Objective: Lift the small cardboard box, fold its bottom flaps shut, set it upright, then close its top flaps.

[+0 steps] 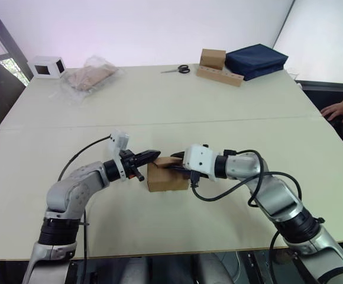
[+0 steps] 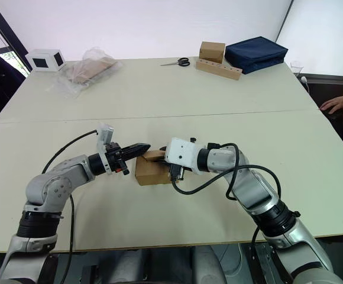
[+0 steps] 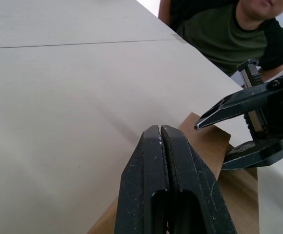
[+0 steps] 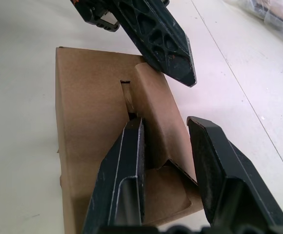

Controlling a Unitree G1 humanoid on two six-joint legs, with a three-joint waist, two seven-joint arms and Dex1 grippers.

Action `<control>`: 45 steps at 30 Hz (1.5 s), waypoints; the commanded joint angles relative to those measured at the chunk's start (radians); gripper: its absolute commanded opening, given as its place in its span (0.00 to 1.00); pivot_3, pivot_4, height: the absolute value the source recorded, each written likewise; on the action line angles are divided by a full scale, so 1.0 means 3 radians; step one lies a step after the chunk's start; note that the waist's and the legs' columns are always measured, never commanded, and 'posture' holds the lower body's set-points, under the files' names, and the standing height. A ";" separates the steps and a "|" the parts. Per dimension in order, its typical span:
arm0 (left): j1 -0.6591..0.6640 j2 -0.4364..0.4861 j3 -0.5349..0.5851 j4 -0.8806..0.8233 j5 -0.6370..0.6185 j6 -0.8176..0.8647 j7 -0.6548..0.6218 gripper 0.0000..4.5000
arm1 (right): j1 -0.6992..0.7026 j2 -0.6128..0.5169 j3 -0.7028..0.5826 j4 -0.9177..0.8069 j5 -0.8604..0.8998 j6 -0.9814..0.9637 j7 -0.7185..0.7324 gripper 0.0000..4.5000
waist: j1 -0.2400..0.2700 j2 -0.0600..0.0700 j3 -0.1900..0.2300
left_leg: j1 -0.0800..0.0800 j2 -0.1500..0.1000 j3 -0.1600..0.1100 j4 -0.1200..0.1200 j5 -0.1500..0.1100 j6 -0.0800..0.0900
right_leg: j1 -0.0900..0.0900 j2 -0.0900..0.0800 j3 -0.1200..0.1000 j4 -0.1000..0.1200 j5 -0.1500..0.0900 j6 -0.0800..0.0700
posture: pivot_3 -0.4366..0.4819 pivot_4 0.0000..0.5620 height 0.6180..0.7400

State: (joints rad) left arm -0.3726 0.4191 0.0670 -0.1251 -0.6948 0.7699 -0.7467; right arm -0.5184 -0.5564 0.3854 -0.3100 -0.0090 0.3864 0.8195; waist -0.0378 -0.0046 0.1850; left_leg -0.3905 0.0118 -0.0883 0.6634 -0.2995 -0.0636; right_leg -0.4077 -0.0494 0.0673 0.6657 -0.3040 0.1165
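Note:
The small cardboard box [image 1: 167,177] stands on the table [image 1: 159,106] near its front edge, between my two grippers. On its upward face one flap [image 4: 90,102] lies flat. A second flap [image 4: 156,112] is partly raised. My left gripper [image 1: 154,155] is shut, and its tip hovers over the box's left top edge, close to the raised flap. My right gripper [image 4: 168,122] is open and reaches in from the right, with one finger [image 4: 124,161] over the flat flap and the other finger [image 4: 219,161] outside the raised one. Whether these are the top flaps or the bottom flaps cannot be told.
At the far edge stand a white box with a dark window [image 1: 46,67], a clear plastic bag [image 1: 90,77], scissors [image 1: 178,69], a brown box [image 1: 213,58] on a wooden block [image 1: 220,76] and a dark blue bag [image 1: 256,59]. A person's hand [image 1: 337,110] rests at the right edge.

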 commanded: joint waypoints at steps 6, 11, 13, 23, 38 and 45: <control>0.0077 0.0110 -0.0235 -0.0059 0.0240 -0.0146 -0.0115 0.00 | 0.0128 0.0110 -0.0313 -0.0265 0.0525 0.0421 0.0137 0.31 | 0.0010 0.0000 0.0000 | 0.0000 0.0000 0.0000 0.0000 -0.0001 0.0001 | 0.0001 0.0000 0.0000 -0.0001 0.0000 0.0000 | 0.48 0.27 1.00; 0.0077 0.0171 -0.0363 -0.0048 0.0404 -0.0303 -0.0211 0.00 | 0.0184 0.0068 -0.0347 -0.0276 0.0641 0.0582 0.0173 0.31 | 0.0016 0.0000 0.0000 | 0.0000 0.0000 0.0000 0.0000 -0.0002 0.0003 | 0.0002 0.0000 0.0000 -0.0001 0.0000 0.0000 | 0.48 0.27 1.00; 0.0095 0.0191 -0.0393 -0.0068 0.0437 -0.0336 -0.0244 0.00 | 0.0216 0.0116 -0.0387 -0.0292 0.0745 0.0691 0.0157 0.31 | 0.0017 0.0000 0.0000 | 0.0000 0.0000 0.0000 0.0000 -0.0002 0.0004 | 0.0002 0.0000 0.0000 -0.0001 0.0000 0.0000 | 0.48 0.27 1.00; 0.0090 0.0279 -0.0398 -0.0173 0.0545 -0.0467 -0.0298 0.00 | 0.0269 0.0336 -0.0599 -0.0381 0.1193 0.1141 -0.0027 0.31 | 0.0015 0.0001 -0.0001 | 0.0001 0.0000 0.0000 0.0000 -0.0004 0.0007 | 0.0002 0.0000 0.0000 -0.0001 0.0000 0.0000 | 0.48 0.27 1.00; 0.0293 0.0485 -0.0147 -0.0922 0.0164 -0.0009 -0.0090 0.00 | 0.0209 0.0367 -0.0619 -0.0205 0.1302 0.1152 -0.0176 0.31 | -0.0010 0.0001 0.0001 | 0.0000 0.0001 0.0000 -0.0002 -0.0005 0.0008 | -0.0001 0.0002 0.0000 0.0000 0.0000 0.0000 | 0.48 0.27 1.00; 0.0333 0.0491 -0.0402 -0.0792 0.0479 -0.0056 0.0074 0.00 | 0.0248 0.0302 -0.0402 -0.0103 0.1142 0.1173 -0.0194 0.31 | -0.0007 0.0001 0.0000 | 0.0000 0.0001 0.0000 -0.0002 -0.0005 0.0008 | 0.0000 0.0001 0.0000 0.0000 0.0000 0.0000 | 0.48 0.27 1.00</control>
State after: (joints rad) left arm -0.2826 0.5595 -0.0273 -0.3644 -0.5781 0.7509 -0.7345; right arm -0.4490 -0.4552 0.2456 -0.3472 0.3479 0.7412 0.7634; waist -0.0400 -0.0042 0.1850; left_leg -0.3903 0.0120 -0.0882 0.6628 -0.3009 -0.0611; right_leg -0.4077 -0.0490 0.0674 0.6657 -0.3040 0.1165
